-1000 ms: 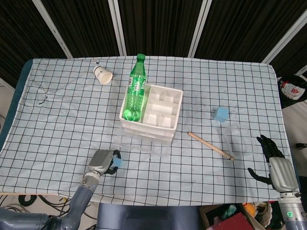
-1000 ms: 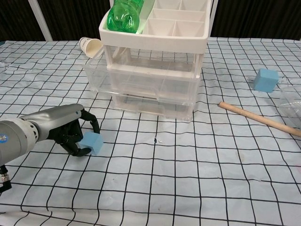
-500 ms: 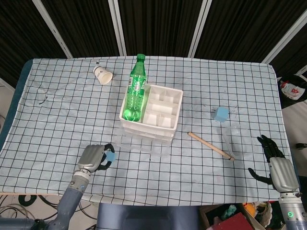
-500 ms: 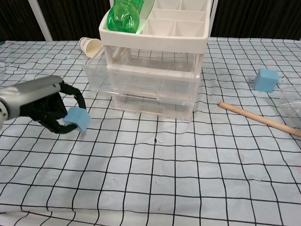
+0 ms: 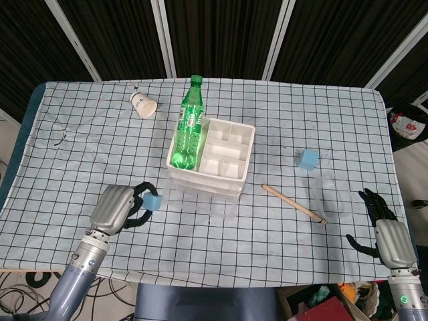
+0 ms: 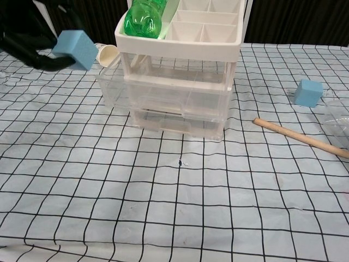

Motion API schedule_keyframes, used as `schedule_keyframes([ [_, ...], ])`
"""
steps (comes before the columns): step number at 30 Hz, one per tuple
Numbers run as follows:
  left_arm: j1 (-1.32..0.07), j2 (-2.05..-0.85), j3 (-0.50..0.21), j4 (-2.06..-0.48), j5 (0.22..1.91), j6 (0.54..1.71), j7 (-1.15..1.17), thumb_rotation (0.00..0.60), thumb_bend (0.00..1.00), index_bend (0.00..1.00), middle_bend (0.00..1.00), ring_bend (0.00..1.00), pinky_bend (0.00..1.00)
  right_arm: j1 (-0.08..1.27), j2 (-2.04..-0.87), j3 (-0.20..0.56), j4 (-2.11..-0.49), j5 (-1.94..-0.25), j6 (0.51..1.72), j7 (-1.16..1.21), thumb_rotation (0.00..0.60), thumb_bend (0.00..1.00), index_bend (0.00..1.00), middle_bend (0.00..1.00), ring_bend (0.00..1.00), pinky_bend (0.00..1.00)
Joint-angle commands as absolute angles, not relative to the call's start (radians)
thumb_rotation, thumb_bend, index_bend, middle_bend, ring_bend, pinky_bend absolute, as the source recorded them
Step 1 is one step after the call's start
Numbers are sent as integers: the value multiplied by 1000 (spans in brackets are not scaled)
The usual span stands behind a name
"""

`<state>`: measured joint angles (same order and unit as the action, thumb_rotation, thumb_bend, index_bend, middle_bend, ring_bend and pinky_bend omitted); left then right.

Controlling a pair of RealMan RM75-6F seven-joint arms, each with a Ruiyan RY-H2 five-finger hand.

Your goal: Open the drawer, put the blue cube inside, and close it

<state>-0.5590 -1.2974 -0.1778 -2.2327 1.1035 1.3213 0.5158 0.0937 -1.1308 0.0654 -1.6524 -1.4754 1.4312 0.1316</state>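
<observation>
Pinching the blue cube (image 6: 75,48) aloft at upper left of the chest view, left hand (image 5: 118,206) risks clipping the open drawer (image 6: 163,84) rim and dropping it; right hand (image 5: 386,235) splayed, idle.

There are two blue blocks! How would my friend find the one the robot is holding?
Start at the white plastic drawer unit in the middle of the checked tablecloth, the one with a green plastic bottle lying on top. Look just left of its clear front drawers: the light blue foam cube sits in the fingers of the grey left hand. The other blue cube rests alone on the cloth, far right.
</observation>
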Motion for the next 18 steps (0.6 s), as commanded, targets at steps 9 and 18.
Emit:
schedule_keyframes([
  [9, -687, -1425, -291, -2157, 984, 1294, 595, 600, 381, 547, 1000, 1000, 968, 96, -1131, 67, -1652, -1472, 1427, 132, 600, 188, 0, 0, 0, 187],
  [18, -804, -1575, -335, -2012, 851, 1270, 670, 600, 230, 464, 1000, 1000, 967, 98, -1129, 67, -1650, -1469, 1420, 141, 600, 188, 0, 0, 0, 187],
])
